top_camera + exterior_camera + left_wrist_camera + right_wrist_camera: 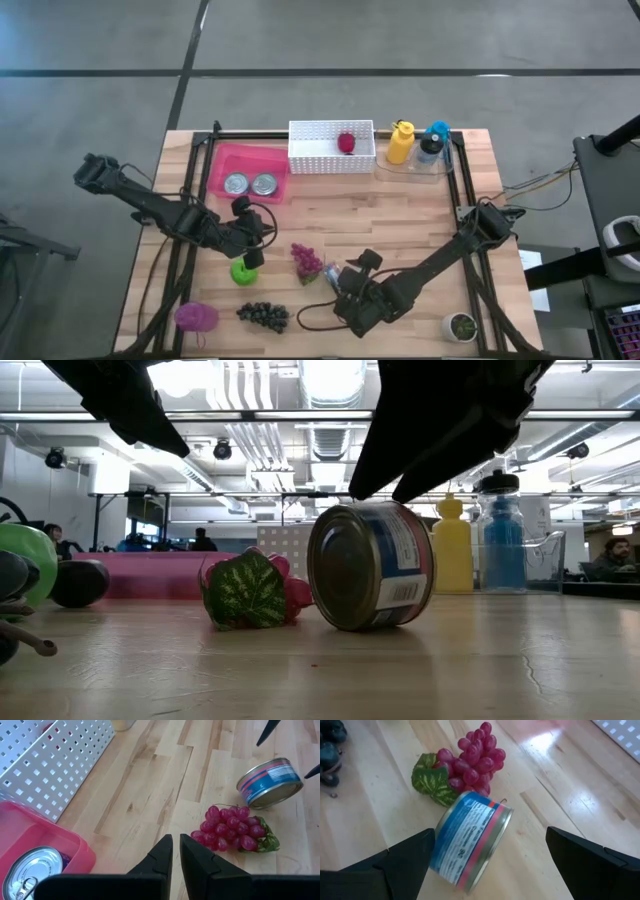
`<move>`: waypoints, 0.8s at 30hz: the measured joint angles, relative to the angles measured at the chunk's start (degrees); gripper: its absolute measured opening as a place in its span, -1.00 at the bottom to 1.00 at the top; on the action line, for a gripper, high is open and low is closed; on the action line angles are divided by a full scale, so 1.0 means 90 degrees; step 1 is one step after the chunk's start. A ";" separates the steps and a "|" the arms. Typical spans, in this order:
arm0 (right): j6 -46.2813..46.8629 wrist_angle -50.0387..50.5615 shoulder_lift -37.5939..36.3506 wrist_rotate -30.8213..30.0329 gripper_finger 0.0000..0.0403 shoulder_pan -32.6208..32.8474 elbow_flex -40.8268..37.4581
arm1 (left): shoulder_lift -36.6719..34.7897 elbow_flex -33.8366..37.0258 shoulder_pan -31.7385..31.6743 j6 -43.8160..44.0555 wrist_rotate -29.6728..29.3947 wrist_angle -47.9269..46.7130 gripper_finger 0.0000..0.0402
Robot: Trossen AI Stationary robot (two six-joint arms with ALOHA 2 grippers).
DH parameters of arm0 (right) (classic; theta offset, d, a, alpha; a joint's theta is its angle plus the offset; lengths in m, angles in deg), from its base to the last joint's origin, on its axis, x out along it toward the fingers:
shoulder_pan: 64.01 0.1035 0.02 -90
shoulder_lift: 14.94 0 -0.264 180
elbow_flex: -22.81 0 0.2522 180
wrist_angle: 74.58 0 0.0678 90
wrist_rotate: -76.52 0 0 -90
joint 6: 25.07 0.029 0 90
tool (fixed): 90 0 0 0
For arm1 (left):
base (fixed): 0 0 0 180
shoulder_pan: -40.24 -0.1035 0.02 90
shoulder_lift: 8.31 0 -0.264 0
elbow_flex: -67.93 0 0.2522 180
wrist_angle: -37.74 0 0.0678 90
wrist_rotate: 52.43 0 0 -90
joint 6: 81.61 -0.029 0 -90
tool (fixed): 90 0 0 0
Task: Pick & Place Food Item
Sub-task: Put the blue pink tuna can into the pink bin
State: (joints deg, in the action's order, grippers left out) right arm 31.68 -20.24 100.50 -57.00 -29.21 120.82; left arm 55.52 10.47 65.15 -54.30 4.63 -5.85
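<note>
Tin can [470, 842] lay on its side on the wooden table [400, 220], just beside the red grape bunch [472, 757], a round metal tin with a blue, white and pink paper label and a ribbed rim. The right gripper [490, 857] hung over it with its 2 dark fingers [402, 857] spread as wide as they go, 1 on each side of the can and neither touching it; nothing was held. In the high view the right arm reached in from the table's right edge, stretched low and slanting toward the near middle, its wrist bent down over the can.

The left gripper [176, 857] had its 2 fingers almost together with only a thin slit between them, and they held nothing. That arm came from the left edge and angled toward the table's middle, its gripper above the green apple [243, 271].

The grapes were glossy, rounded and red-purple, with a veined green leaf [245, 592] at one end. A pink plastic bin [250, 160] held 2 more silver-topped tins [250, 184]. Beside it stood a white perforated basket [315, 155] with a dark red fruit [346, 142] inside. A dark grape bunch [264, 315] lay near the table's front edge.
</note>
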 joint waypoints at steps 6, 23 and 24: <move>0.0002 0.0384 -0.0071 -0.0018 0.89 0.0012 0.0252 | 0.0000 0.0000 0.0000 0.0000 0.0000 0.0000 -0.81; 0.0208 0.0799 -0.0032 -0.0071 0.89 0.0066 0.0962 | 0.0002 0.0000 0.0000 0.0000 0.0000 0.0000 -0.81; 0.0158 0.0799 -0.0032 -0.0080 0.89 0.0066 0.1014 | 0.0002 0.0000 0.0000 0.0000 0.0000 0.0000 -0.81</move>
State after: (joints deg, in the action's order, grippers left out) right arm 33.11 -13.06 100.22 -57.72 -28.62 129.95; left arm 55.54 10.47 65.15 -54.30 4.63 -5.85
